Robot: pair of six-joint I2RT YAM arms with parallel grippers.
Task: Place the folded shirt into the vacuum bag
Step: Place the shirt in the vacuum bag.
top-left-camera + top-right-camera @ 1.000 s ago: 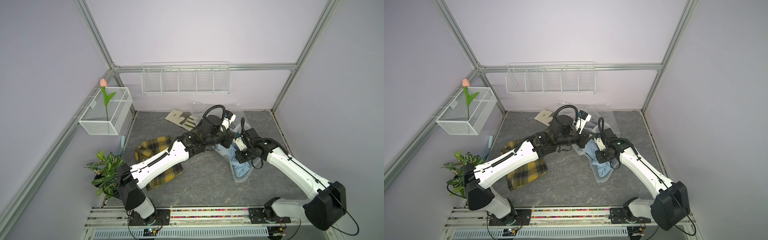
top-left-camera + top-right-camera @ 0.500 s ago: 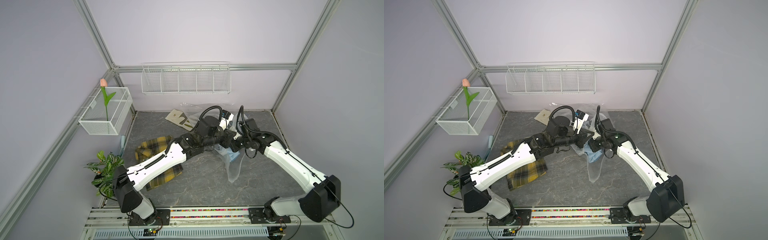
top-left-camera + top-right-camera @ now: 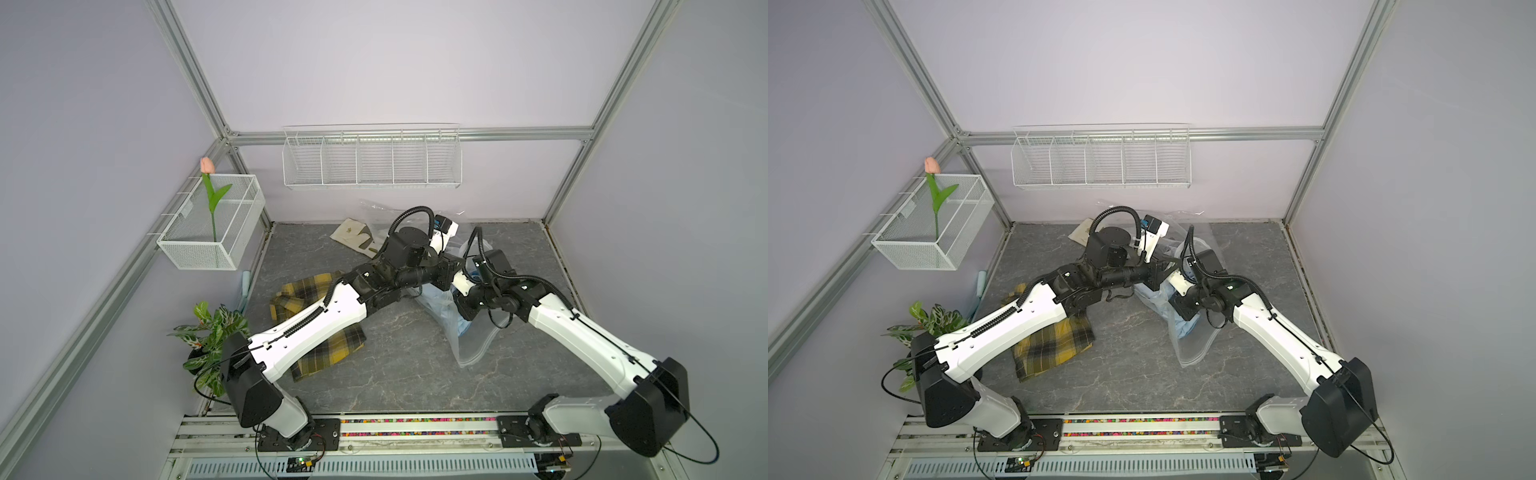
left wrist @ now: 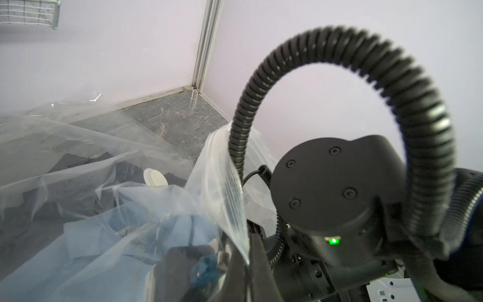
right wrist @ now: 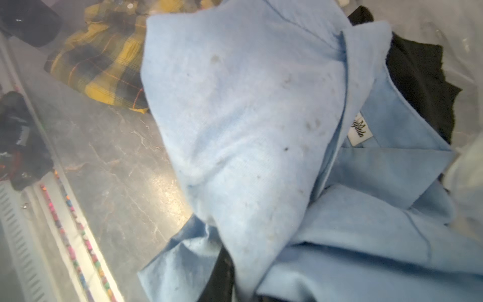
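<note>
Right gripper (image 3: 464, 313) rose higher, grip unclear; blue shirt (image 5: 248, 117) partly inside vacuum bag (image 3: 473, 353); left gripper (image 4: 247, 266) pinches bag rim. Likely needs deeper push.

Jaws of the left gripper (image 4: 247, 266) pinch the vacuum bag (image 4: 224, 188) edge above the blue shirt (image 4: 86, 251).

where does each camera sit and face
Top views: high over the front rail, looking down on the table; left arm and right arm show whole.
Left wrist: on the left arm, facing the far right corner; left pincer nips the vacuum bag, right arm's joint looms.
Right wrist: seemingly inside the bag, close on the blue shirt; no arm clear.
Shared: all show that shirt.
</note>
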